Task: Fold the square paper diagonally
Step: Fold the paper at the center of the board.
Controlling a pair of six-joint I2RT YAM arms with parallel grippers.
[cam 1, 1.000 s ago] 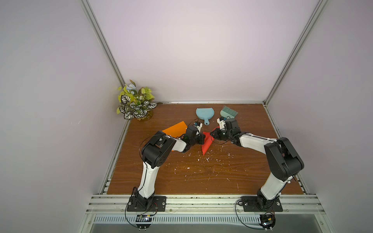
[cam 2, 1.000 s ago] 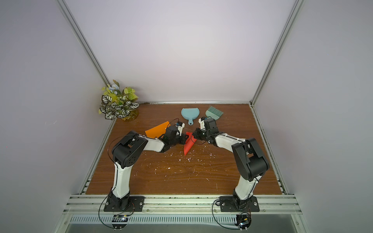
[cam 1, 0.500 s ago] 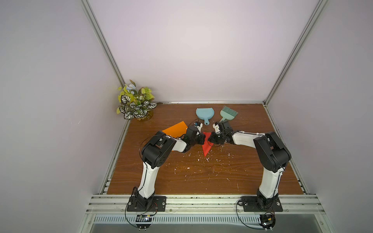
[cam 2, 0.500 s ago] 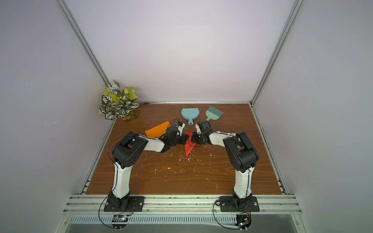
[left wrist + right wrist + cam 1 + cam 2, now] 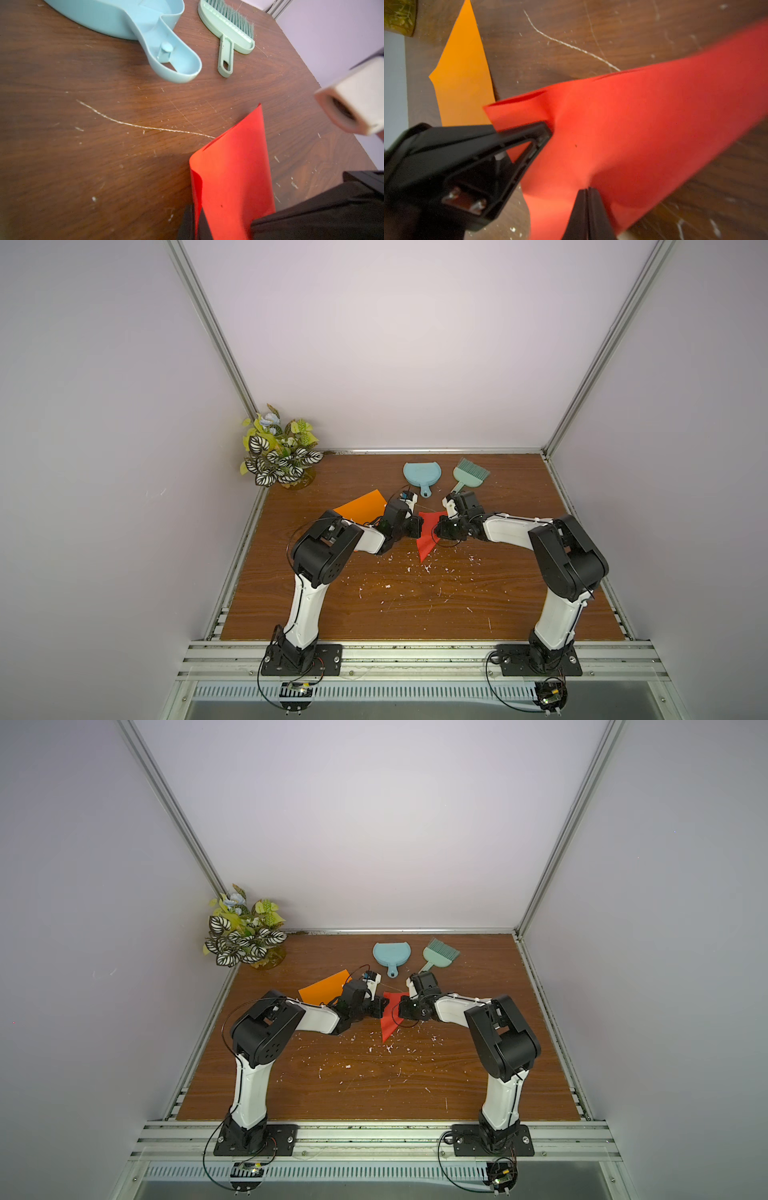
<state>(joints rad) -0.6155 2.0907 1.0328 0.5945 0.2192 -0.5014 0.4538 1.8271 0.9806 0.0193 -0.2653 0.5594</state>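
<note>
The red paper (image 5: 426, 540) (image 5: 390, 1018) is doubled over into a long triangle, lying on the table between both arms in both top views. My left gripper (image 5: 417, 529) (image 5: 381, 1006) is shut on its folded edge; in the left wrist view the sheet (image 5: 232, 166) runs between the jaws (image 5: 195, 214). My right gripper (image 5: 435, 531) (image 5: 400, 1007) is shut. In the right wrist view its joined tips (image 5: 588, 190) rest against the paper's face (image 5: 643, 124), which dents there. The left gripper's fingers (image 5: 537, 135) pinch the same sheet nearby.
An orange paper (image 5: 360, 506) (image 5: 463, 79) lies flat behind the left arm. A blue dustpan (image 5: 420, 473) (image 5: 124, 18) and a green brush (image 5: 470, 472) (image 5: 230, 29) sit at the back. A potted plant (image 5: 278, 452) fills the back left corner. White scraps (image 5: 415, 572) litter the table's middle.
My right gripper has come down onto the red paper and closed slightly. The left gripper and the paper have stayed put.
</note>
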